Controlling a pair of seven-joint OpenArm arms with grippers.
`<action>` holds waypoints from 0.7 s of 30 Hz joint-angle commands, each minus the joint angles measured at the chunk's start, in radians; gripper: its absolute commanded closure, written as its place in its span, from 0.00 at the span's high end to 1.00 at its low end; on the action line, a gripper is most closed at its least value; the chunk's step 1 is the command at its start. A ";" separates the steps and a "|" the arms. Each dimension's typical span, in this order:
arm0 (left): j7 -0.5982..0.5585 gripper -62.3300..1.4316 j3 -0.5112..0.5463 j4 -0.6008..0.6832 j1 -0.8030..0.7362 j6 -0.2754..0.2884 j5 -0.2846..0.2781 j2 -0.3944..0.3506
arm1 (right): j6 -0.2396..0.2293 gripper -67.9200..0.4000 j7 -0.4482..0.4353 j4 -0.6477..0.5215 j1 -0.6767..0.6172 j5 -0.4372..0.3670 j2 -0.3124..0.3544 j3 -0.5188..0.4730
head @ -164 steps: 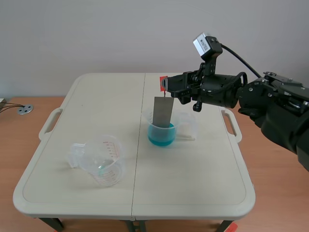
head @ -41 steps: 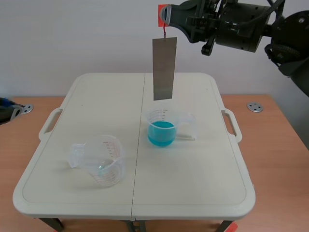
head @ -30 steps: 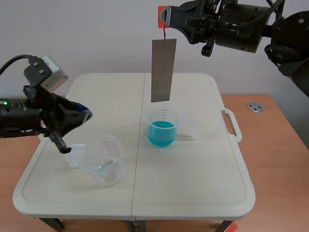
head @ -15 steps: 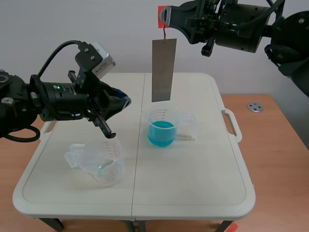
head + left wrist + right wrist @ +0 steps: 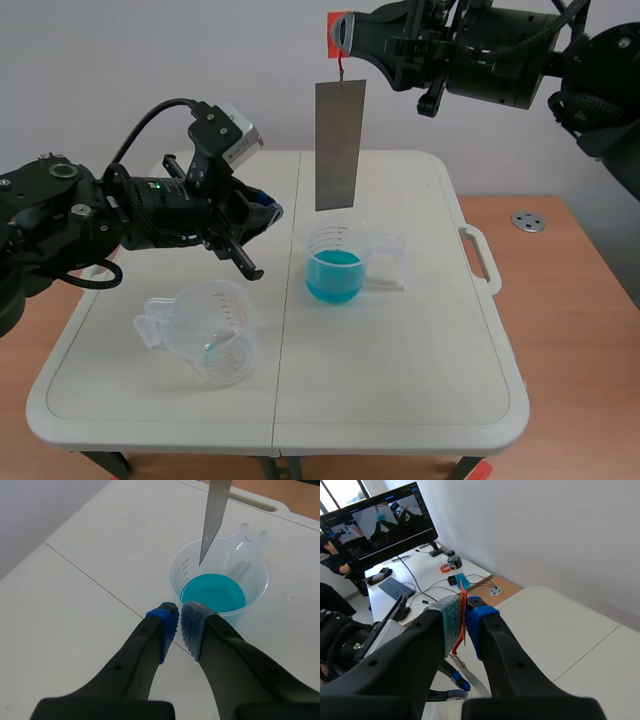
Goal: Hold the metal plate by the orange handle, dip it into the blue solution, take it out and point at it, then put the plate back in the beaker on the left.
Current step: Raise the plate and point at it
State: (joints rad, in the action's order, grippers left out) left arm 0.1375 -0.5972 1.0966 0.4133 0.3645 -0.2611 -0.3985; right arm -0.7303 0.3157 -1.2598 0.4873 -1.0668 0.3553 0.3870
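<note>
High above the table my right gripper is shut on the orange handle, and the grey metal plate hangs straight down from it. The plate's lower edge is clear of the beaker of blue solution underneath. My left gripper is shut on nothing, a little left of the plate's lower end and tipped toward it. In the left wrist view the pads meet just short of the blue beaker, with the plate above it. The right wrist view shows the handle pinched between the fingers.
A clear measuring beaker with red markings stands at the table's front left, below my left arm. The white folding table has carry handles on both sides. A wooden desk lies beyond the table's edges.
My left arm came in from the left and swung right, its shut gripper now near the plate's lower end. The right gripper lifted the plate out of the blue solution earlier and holds still.
</note>
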 commanded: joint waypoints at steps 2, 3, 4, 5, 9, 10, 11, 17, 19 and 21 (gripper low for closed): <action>-0.014 0.14 0.001 0.014 0.022 -0.002 -0.006 0.007 | -0.015 0.03 -0.014 -0.024 0.031 -0.019 0.007 -0.009; -0.014 0.14 0.001 0.014 0.022 -0.002 -0.006 0.008 | -0.015 0.03 -0.014 -0.024 0.031 -0.019 0.007 -0.009; -0.014 0.14 0.001 0.014 0.022 -0.002 -0.006 0.008 | -0.015 0.03 -0.014 -0.024 0.031 -0.019 0.007 -0.009; -0.014 0.14 0.001 0.014 0.022 -0.002 -0.006 0.008 | -0.015 0.03 -0.014 -0.024 0.031 -0.019 0.007 -0.009; -0.014 0.14 0.001 0.014 0.022 -0.002 -0.003 0.007 | -0.015 0.03 -0.014 -0.024 0.031 -0.019 0.007 -0.009; -0.014 0.14 0.001 0.014 0.022 -0.002 -0.003 0.007 | -0.015 0.03 -0.014 -0.024 0.031 -0.019 0.007 -0.009; -0.014 0.14 0.001 0.014 0.022 -0.002 -0.003 0.007 | -0.015 0.03 -0.014 -0.024 0.031 -0.019 0.007 -0.009; -0.014 0.14 0.001 0.014 0.022 -0.002 -0.003 0.007 | -0.015 0.03 -0.014 -0.024 0.031 -0.019 0.007 -0.009; -0.014 0.14 0.001 0.014 0.021 -0.003 -0.003 0.000 | -0.015 0.03 -0.014 -0.024 0.031 -0.019 0.007 -0.009; -0.015 0.14 0.001 0.015 0.020 -0.020 -0.004 -0.014 | -0.015 0.03 -0.014 -0.024 0.031 -0.019 0.007 -0.009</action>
State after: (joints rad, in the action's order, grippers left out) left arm 0.1379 -0.5972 1.0908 0.4160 0.3603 -0.2607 -0.3946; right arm -0.7303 0.3161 -1.2598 0.4873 -1.0668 0.3553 0.3870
